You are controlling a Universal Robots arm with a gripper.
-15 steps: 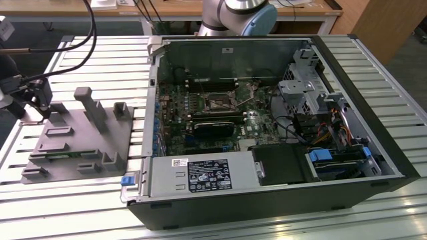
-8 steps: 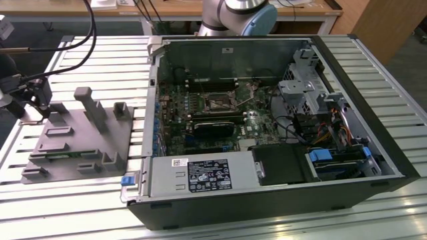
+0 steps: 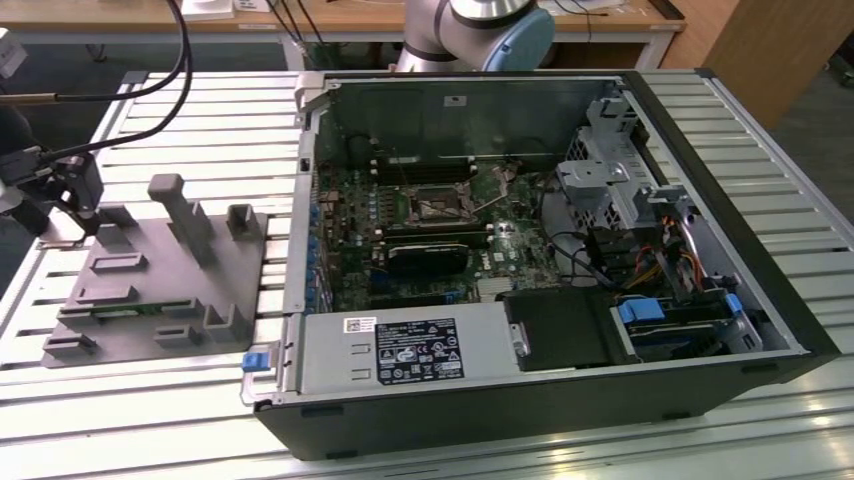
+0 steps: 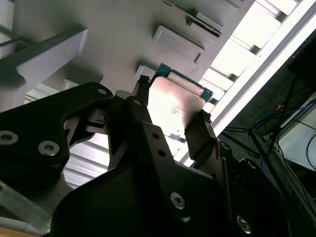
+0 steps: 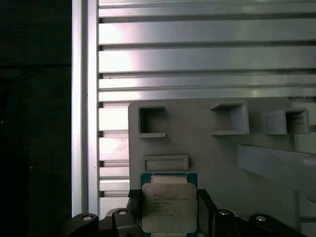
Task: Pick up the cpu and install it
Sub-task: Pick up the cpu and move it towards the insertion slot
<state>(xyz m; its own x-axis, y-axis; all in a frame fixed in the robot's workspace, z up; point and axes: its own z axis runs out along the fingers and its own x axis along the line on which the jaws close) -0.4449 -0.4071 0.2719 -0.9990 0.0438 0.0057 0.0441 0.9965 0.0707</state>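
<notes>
Cpu [image 5: 169, 210] clamped in gripper [image 5: 169, 199] over grey tray [image 5: 222, 163], computer case [image 3: 757, 232] in exterior view.

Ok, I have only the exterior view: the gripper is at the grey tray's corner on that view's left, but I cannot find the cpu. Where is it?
Observer: It is in the gripper: the jaws press against two opposite edges of the cpu.
Operator: Which face of it do the wrist cameras see?
Observer: In both wrist views its shiny metal top faces the camera.
</notes>
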